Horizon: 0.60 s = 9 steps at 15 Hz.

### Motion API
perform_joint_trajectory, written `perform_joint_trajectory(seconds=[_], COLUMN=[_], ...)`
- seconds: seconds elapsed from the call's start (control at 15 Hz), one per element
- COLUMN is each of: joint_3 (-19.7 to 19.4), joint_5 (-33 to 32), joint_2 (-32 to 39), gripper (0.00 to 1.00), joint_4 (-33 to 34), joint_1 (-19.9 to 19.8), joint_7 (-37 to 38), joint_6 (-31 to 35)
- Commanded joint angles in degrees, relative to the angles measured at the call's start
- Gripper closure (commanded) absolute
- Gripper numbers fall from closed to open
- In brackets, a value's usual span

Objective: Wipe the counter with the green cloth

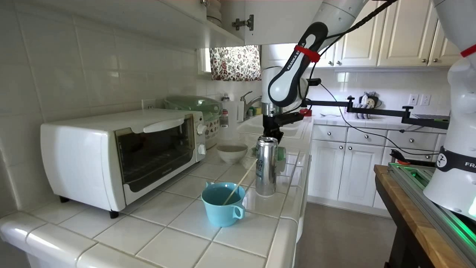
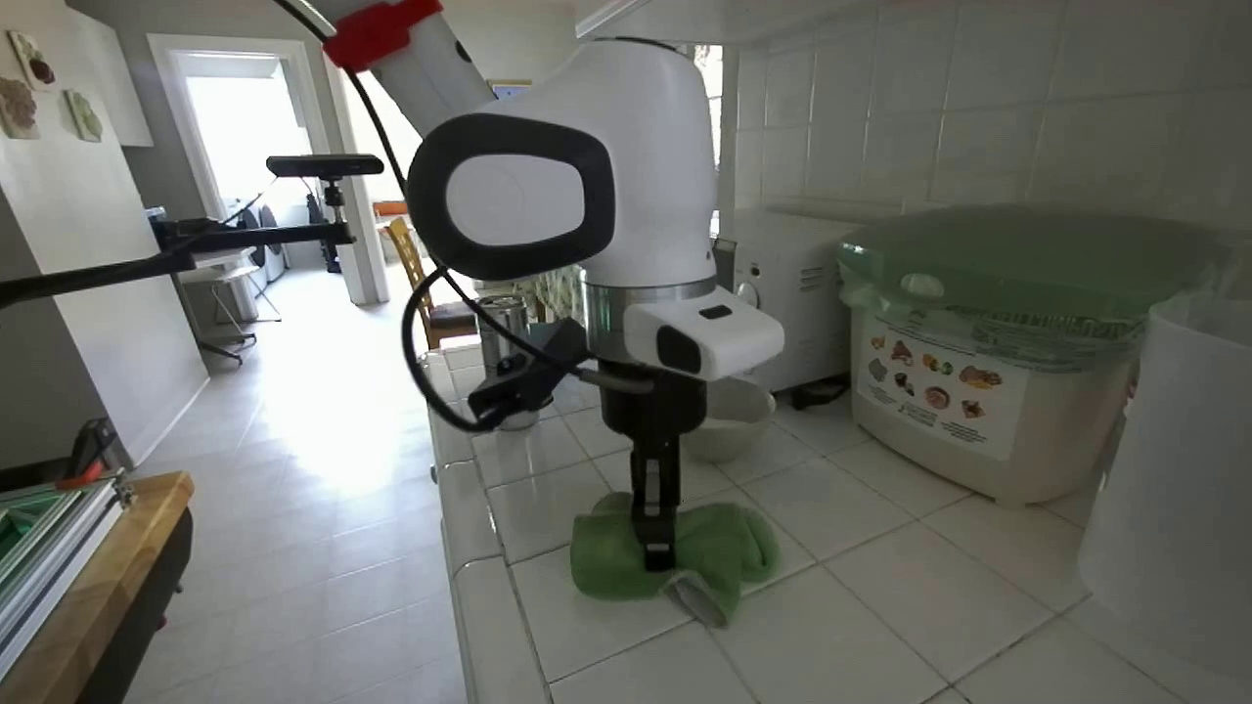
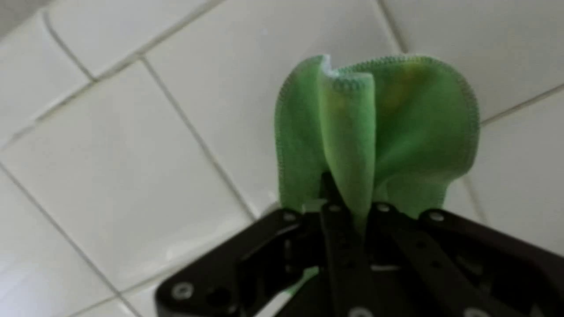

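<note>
Blue cup (image 1: 219, 215), thin stick (image 1: 241, 181) inside (slanted, poking out); gripper (image 2: 658, 553) pinching bunched green cloth (image 2: 719, 548) over tiled counter (image 2: 910, 587).

Opposed exterior views (counter (image 1: 174, 243) shared), wrist view—downward

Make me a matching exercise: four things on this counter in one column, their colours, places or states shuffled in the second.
1. green cloth
2. drink can
3. handled cup
4. toaster oven

A. silver and upright
B. white and closed
C. held in the gripper
D. light blue, with a thin stick in it

Pairs: 1-C, 2-A, 3-D, 4-B
</note>
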Motion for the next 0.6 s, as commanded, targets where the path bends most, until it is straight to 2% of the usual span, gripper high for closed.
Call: perform_joint_trajectory(seconds=[0.0, 0.2, 0.53], joint_3=[-2.64, -3.28, 0.77], joint_5=[0.88, 0.51, 0.35], joint_2=[-1.17, -0.68, -0.35], gripper=[0.98, 0.98, 0.98], joint_4=[-1.95, -1.42, -1.08], joint_1=[-2.79, -3.5, -0.1], joint_7=[0.39, 0.52, -0.13], joint_6=[0.58, 0.41, 0.33])
